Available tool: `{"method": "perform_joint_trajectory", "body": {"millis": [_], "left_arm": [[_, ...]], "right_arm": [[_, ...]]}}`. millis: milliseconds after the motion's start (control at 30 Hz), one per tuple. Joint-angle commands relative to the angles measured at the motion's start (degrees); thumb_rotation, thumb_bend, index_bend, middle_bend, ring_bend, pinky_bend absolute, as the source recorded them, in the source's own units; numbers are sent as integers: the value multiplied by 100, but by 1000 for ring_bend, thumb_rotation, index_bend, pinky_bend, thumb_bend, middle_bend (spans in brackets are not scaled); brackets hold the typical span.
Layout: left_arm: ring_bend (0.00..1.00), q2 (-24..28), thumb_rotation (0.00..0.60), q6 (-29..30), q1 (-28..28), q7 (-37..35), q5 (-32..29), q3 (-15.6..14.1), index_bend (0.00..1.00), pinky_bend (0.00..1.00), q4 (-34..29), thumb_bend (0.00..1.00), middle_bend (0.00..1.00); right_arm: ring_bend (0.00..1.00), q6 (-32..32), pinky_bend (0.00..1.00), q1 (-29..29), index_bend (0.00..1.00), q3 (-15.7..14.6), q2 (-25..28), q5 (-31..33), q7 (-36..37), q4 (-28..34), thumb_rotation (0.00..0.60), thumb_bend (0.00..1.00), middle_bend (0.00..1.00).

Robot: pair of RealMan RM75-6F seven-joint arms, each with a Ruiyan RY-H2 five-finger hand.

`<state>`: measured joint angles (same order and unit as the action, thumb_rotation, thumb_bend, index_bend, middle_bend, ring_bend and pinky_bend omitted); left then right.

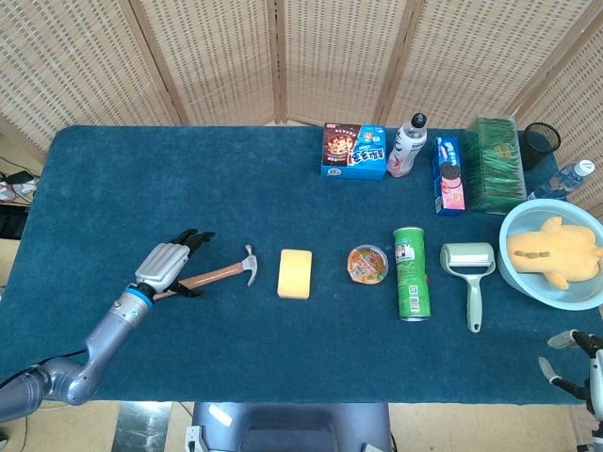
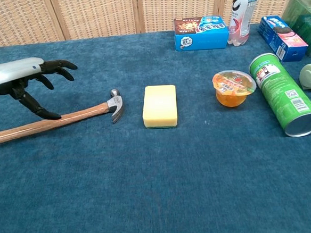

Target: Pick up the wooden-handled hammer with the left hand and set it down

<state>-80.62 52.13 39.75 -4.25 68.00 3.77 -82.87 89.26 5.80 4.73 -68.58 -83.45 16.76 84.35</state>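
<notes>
The hammer (image 2: pixel 54 120) lies flat on the table just below the left hand (image 2: pixel 22 78), whose fingers are spread apart

The hammer (image 2: pixel 49 121) has a smooth wooden handle and a dull grey metal head. The desk (image 2: pixel 149 186) wears fuzzy blue cloth – soft and matt. The robot hand (image 2: pixel 22 78) looks shiny – silver shell, black fingers (image 2: pixel 61 64).

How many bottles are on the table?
2. One white bottle with a black cap stands at the back, between the blue snack box and the cookie box. A clear bottle stands at the far right edge behind the bowl. Others may be hidden.
</notes>
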Motion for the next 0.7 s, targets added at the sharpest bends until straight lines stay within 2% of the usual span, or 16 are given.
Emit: {"method": "perform_joint_trajectory", "body": {"millis": [33,200,267,300,367,600,700], "left_arm": [[41,155,600,248,-194,203,-84,-13,56,192,-214,174,150],[41,628,600,919,-672,615,-172,-158,55,192,-929,174,150],[41,933,600,1790,-1215,682,-23,-288,55,194,-1428,174,150],[41,1098,600,2393,-1603,700,224,-453,55,195,-1748,174,150],[43,1222,600,2894,-1957,741,481,-621,65,197,-1952,174,151],[85,1656,600,3938,-2873,906,1063,-1077,143,199,-2424,174,193],[98,1792,600,4104,-3092,912,1098,-1142,155,200,-2572,174,202]], "right_arm": [[441,-41,338,-53,504,11,30,-33,-26,18,600,288,517],[441,-66,338,-174,505,23,80,-182,-142,102,600,289,517],[441,-116,338,-299,506,-6,123,-384,-292,188,600,288,517],[441,-139,338,-364,507,-25,153,-496,-386,258,600,288,517],[441,-147,338,-410,512,-50,184,-585,-455,340,600,288,517],[441,-207,338,-552,516,-149,288,-840,-652,532,600,288,517],[441,-210,338,-587,517,-178,304,-901,-678,574,600,287,517]]}}
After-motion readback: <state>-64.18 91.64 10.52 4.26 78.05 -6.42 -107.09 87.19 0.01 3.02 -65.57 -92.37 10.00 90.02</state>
